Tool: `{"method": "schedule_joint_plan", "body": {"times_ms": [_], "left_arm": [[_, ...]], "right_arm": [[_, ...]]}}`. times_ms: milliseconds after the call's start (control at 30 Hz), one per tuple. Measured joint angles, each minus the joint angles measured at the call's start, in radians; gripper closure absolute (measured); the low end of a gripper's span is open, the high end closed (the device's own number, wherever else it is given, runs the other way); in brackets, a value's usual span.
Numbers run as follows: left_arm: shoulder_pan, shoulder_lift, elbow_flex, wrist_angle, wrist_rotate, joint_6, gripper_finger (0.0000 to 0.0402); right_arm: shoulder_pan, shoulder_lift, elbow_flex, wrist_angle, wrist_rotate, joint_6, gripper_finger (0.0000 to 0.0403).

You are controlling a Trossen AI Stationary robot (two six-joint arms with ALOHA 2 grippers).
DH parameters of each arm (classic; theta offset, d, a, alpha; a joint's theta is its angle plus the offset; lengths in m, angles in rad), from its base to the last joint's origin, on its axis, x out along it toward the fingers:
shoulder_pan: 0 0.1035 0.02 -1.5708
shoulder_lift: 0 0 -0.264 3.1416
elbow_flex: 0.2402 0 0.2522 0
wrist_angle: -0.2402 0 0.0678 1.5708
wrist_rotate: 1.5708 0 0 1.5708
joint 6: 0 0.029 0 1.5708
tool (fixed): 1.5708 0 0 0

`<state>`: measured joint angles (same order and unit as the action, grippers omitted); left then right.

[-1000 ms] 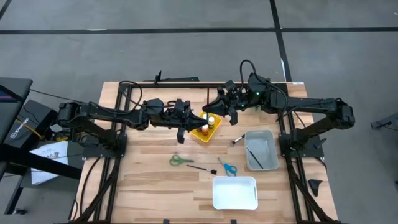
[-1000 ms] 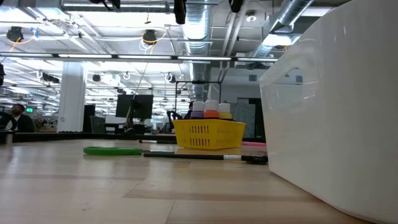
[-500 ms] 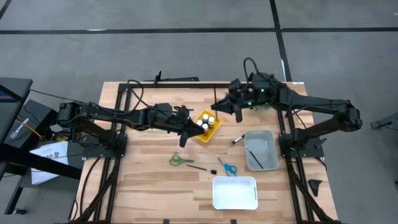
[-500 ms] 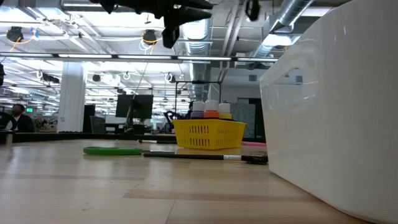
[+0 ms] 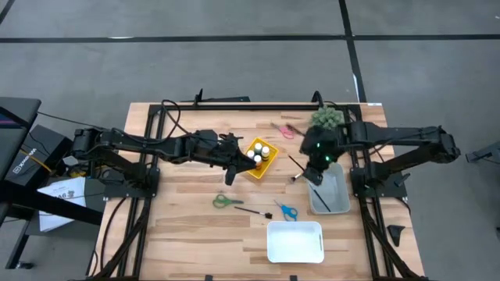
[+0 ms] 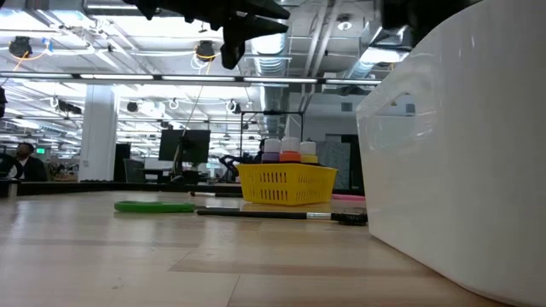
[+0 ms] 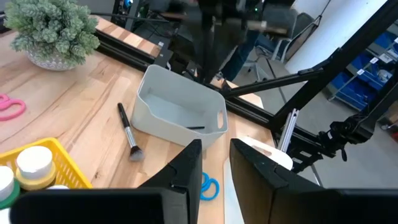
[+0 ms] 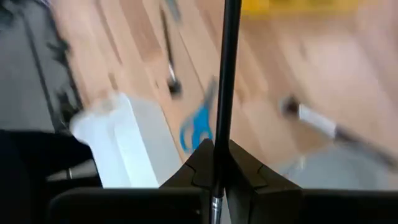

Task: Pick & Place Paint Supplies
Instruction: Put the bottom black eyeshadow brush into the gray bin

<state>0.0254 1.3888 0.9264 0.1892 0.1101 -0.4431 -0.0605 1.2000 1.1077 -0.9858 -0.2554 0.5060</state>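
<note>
A yellow basket (image 5: 260, 158) holds several paint bottles (image 6: 290, 152) at the table's middle. My left gripper (image 5: 233, 165) hovers beside the basket's left side, open and empty, as the left wrist view (image 7: 214, 168) shows. My right gripper (image 5: 314, 175) is over the grey bin (image 5: 330, 190), shut on a thin dark brush (image 8: 227, 74). One brush (image 7: 196, 127) lies inside the grey bin. Another brush (image 5: 298, 177) lies on the table by the bin's left wall, and a third (image 5: 254, 211) lies nearer the front. My right gripper pinches the brush's thin dark handle (image 8: 219, 146) between its two fingers. The handle runs on straight past the fingertips. The fingers slant down from the far right. The brush is lifted clear of the table, above the grey bin's left end.
Green scissors (image 5: 227, 201) and blue scissors (image 5: 286, 209) lie on the wood near the front. A white bin (image 5: 295, 240) stands at the front edge. A potted plant (image 5: 328, 119) and pink scissors (image 5: 283, 129) sit at the far side.
My right gripper has swung from the far side by the basket toward the table's right and near edge and tipped downward over the grey bin, carrying the brush. My left gripper has dipped a little beside the basket.
</note>
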Motion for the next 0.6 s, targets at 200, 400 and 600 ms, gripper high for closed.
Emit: {"method": "schedule_joint_plan", "body": {"times_ms": [200, 400, 600], "left_arm": [[0.0, 0.0, 0.0, -0.017, 0.0, -0.002, 0.0325], [0.0, 0.0, 0.0, -0.036, 0.0, -0.003, 0.0325], [0.0, 0.0, 0.0, -0.037, 0.0, -0.002, 0.0325]], "right_arm": [[0.075, -0.058, -0.15, 0.0, -0.005, 0.184, 0.0392], [0.155, -0.16, -0.333, 0.053, -0.008, 0.356, 0.0392], [0.177, -0.276, -0.493, 0.088, -0.007, 0.5, 0.0392]]}}
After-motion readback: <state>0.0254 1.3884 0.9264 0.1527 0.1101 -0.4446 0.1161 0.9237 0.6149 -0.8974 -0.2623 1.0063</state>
